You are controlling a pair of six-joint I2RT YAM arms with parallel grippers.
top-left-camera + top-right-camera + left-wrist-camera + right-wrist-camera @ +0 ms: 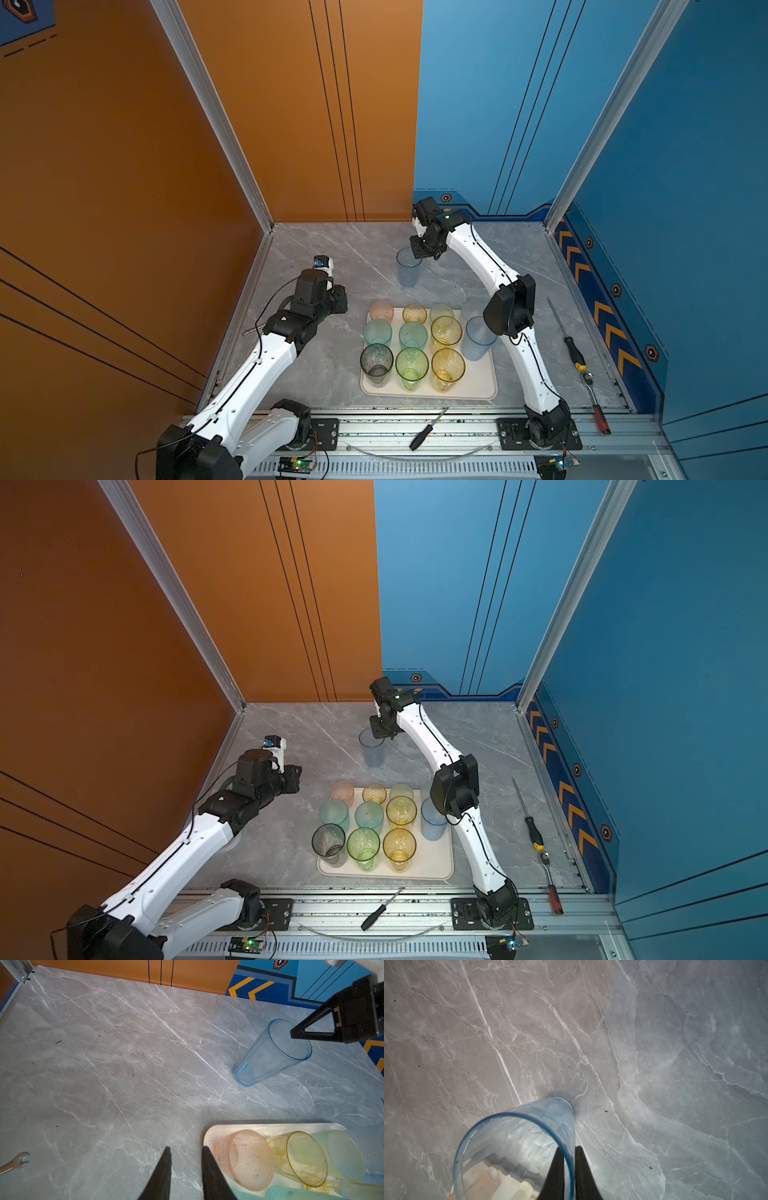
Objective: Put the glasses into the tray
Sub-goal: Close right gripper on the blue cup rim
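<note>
Grey marble table (pixel 332 257) held a tall see-through blue glass (pixel 408 270) behind the flat cream-white tray (pixel 478 392) of coloured glasses (pixel 411 365), its rim between the closing fingers of the right gripper (pixel 569 1148), while the left gripper (pixel 186 1148) hung slightly apart, holding nothing.

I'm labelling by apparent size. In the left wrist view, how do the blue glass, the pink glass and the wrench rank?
1. blue glass, largest even though it stands farther off.
2. pink glass, close behind; it is nearer the camera, so the true order is unsure.
3. wrench, clearly smallest, partly cut off by the picture's edge.
</note>
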